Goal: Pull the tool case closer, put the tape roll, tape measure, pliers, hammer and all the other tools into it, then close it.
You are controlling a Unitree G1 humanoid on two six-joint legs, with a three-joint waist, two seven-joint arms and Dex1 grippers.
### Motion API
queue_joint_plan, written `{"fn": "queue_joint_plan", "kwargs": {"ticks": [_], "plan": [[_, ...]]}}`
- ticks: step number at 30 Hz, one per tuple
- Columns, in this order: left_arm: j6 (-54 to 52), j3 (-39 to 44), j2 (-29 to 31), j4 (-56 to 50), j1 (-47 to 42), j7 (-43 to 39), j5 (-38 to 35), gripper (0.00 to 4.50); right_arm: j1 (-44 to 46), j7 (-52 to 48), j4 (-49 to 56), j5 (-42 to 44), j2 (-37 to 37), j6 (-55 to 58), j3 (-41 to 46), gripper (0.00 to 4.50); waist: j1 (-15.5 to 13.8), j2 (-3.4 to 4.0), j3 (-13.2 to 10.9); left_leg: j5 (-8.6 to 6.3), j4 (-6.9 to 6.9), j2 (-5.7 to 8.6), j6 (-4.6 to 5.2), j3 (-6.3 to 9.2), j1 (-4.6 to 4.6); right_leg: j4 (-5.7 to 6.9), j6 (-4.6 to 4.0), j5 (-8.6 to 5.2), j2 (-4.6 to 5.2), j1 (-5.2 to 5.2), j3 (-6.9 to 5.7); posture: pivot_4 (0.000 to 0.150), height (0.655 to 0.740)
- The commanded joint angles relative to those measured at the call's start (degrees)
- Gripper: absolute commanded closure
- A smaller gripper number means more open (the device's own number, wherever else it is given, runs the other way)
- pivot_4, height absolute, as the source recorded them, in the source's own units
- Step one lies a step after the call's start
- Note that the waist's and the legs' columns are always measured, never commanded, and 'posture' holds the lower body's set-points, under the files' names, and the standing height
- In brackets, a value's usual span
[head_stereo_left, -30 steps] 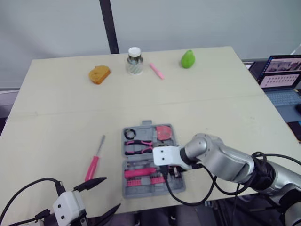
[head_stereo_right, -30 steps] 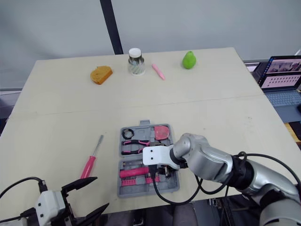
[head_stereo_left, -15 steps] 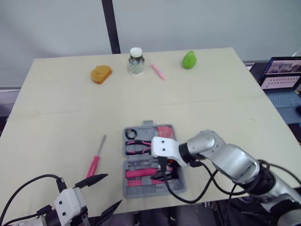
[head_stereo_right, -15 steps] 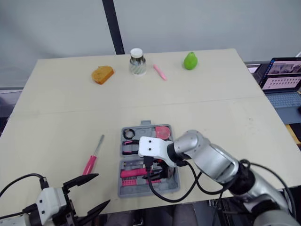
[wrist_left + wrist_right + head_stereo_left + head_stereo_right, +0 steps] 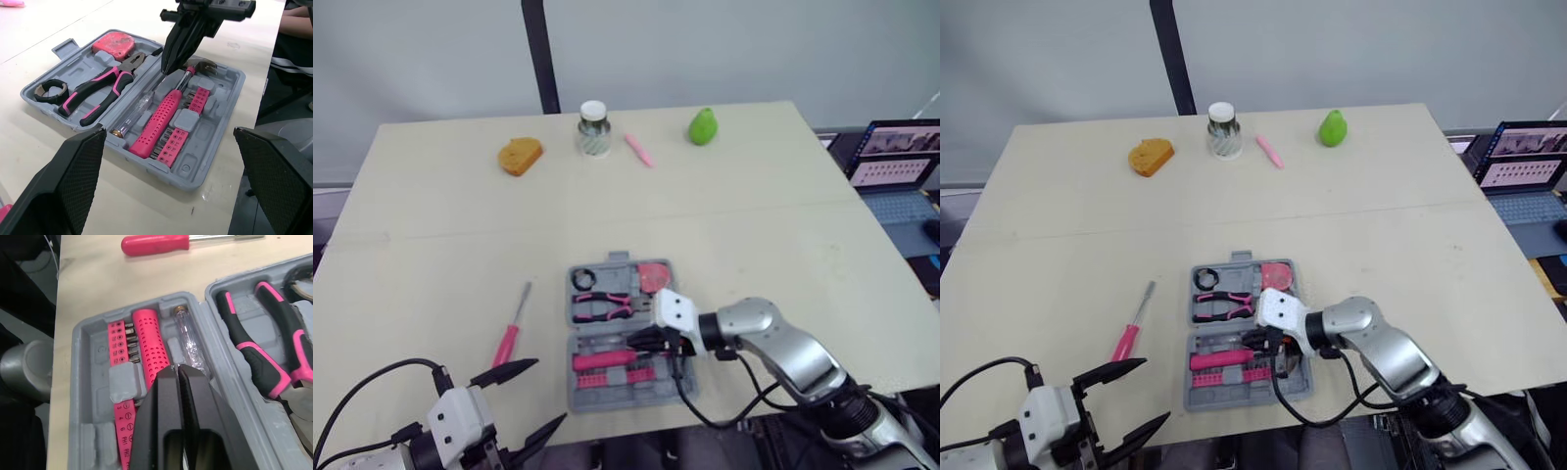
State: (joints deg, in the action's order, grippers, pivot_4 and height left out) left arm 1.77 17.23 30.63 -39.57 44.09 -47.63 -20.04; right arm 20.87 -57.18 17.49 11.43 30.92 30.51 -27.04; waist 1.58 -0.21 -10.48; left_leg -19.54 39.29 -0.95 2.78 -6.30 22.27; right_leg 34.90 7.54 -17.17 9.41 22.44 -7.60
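1. Left fingers (image 5: 505,373): released and spread wide, with nothing between them. They are held well up at the near edge of the desk (image 5: 754,225).
2. Screwdriver (image 5: 512,328): pink handle, lying flat on the desk just beyond the left fingers. Its shaft points away from them. It is outside the tool case.
3. Tool case (image 5: 221,108): grey, lying open and flat on the desk. It sits right of the left fingers and directly under the right fingers.
4. Case half farther from the fingers, left to right: tape roll (image 5: 51,89), pliers (image 5: 100,93), and tape measure (image 5: 114,44). Each is seated in its own recess.
5. Case half nearer the fingers: a clear-handled tester (image 5: 190,340) lies beside the hammer (image 5: 164,120), which has a pink handle. The pink bit strips (image 5: 117,352) sit on the hammer's other side.
6. Right fingers (image 5: 177,41): clenched, pressed together with nothing between them. They point down into the nearer half. The tips are by the hammer's neck, between the tester and the pink handle. Contact with either tool cannot be told.
7. Far edge of the desk, well beyond both sets of fingers, left to right: orange lump (image 5: 520,155), lidded jar (image 5: 593,127), pink pen (image 5: 639,148), green pear (image 5: 703,124).
8. Laptop (image 5: 891,166): open, off the desk, far to the right of the right fingers.
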Motion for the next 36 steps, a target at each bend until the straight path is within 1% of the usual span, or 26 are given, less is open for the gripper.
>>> {"fn": "queue_joint_plan", "kwargs": {"ticks": [1, 7, 26, 36], "plan": [[0.19, -0.16, 0.55, -1.14, 0.37, -0.14, -0.18, 0.00, -0.28, 0.31, -0.27, -0.90, -0.92, -3.07, -0.62, 4.48, -0.02, 0.00, 0.00, 0.00, 0.00, 0.00, 0.00, 0.00, 0.00, 0.00, 0.00, 0.00, 0.00, 0.00, 0.00, 0.150, 0.7400], [0.09, -0.80, 0.87, -1.17, -0.05, -0.14, -0.03, 0.00, -0.60, -0.63, -1.02, -3.07, -0.89, -5.22, -2.71, 4.48, -0.09, -0.03, 0.02, 0.00, 0.00, 0.01, 0.00, 0.00, 0.00, 0.00, 0.00, 0.00, 0.01, 0.00, 0.01, 0.150, 0.7400], [-0.51, -1.32, 0.85, -1.84, -0.04, 0.39, -0.07, 0.00, -3.01, -0.65, -6.54, -7.98, -0.52, -7.96, -5.32, 4.48, -0.05, -0.09, 0.09, 0.00, 0.00, 0.00, 0.00, 0.00, -0.04, 0.02, 0.00, 0.00, 0.02, -0.02, 0.00, 0.150, 0.7400], [-0.72, -1.54, 1.07, -2.03, -0.38, 0.58, 0.04, 0.00, -3.90, -0.17, -8.70, -7.89, -1.58, -3.92, -5.71, 4.48, -0.06, -0.24, 0.48, -0.01, 0.00, -0.03, -0.03, 0.00, -0.12, 0.01, -0.03, -0.02, 0.02, -0.06, 0.02, 0.150, 0.7400]]}}
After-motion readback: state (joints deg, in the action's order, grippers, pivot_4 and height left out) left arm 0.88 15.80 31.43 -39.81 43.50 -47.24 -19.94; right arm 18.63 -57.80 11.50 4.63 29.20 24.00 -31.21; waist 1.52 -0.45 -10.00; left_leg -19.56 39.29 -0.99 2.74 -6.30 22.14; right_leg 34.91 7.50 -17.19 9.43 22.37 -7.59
